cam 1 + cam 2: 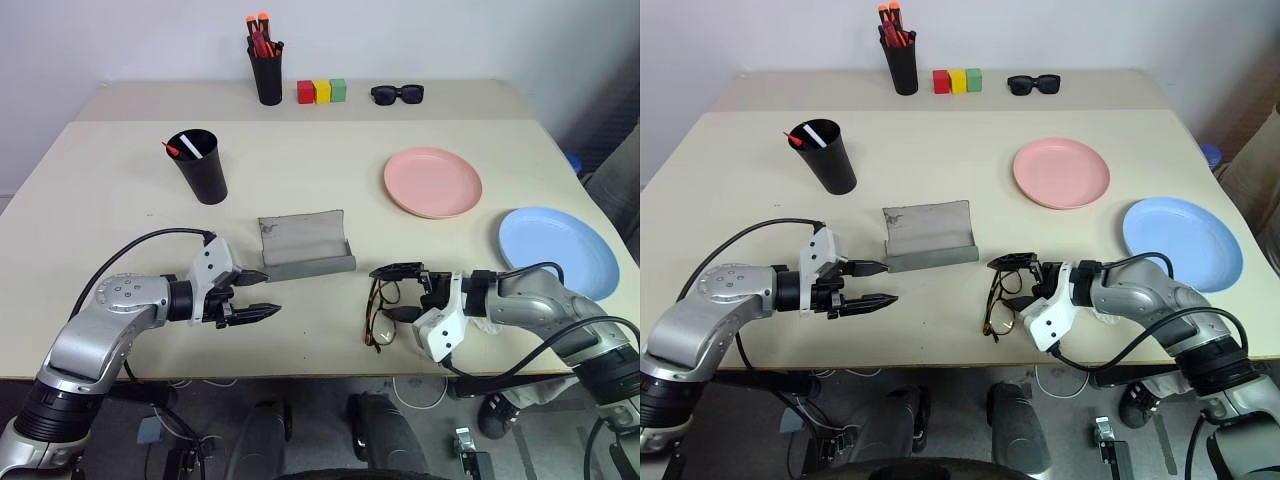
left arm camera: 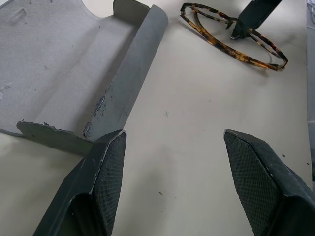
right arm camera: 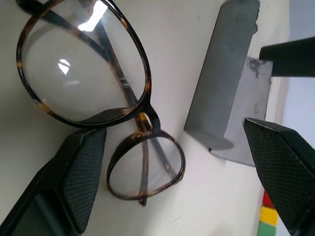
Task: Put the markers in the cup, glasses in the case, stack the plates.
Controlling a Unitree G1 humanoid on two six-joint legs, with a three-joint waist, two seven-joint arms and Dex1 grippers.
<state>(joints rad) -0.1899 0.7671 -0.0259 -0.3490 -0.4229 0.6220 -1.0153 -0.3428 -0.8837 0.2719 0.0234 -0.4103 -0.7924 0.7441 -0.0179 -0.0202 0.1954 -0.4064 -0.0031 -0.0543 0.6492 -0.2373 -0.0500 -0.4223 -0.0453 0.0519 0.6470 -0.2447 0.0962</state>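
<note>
Tabletop as I see it from the head camera. The glasses (image 1: pixel 381 314) lie folded on the table (image 1: pixel 120 180) near its near edge, right of centre. My right gripper (image 1: pixel 398 292) is at them with jaws wide apart, one finger above the far side of the frame and the other beside the near lens; I cannot tell whether either finger touches the frame, and nothing is gripped. The case (image 1: pixel 305 245) lies open just left of and slightly beyond the glasses, its lid tilted back toward the far side and its tray empty. My left gripper (image 1: pixel 258 293) hovers at the near left corner of the case, jaws apart and empty, pointing right toward the glasses; bare tabletop lies between its fingertips and the frame.

Farther out, the cup (image 1: pixel 201 165) stands upright to the far left of the case, with the markers (image 1: pixel 182 148) leaning inside it. The pink plate (image 1: pixel 432 182) rests to the far right of the case, and the blue plate (image 1: pixel 556 251) lies apart from it, nearer the right edge, beyond my right forearm. Along the far edge stand a pen holder (image 1: pixel 266 70) with orange-capped pens, three coloured blocks (image 1: pixel 321 91) and black sunglasses (image 1: pixel 397 94).
</note>
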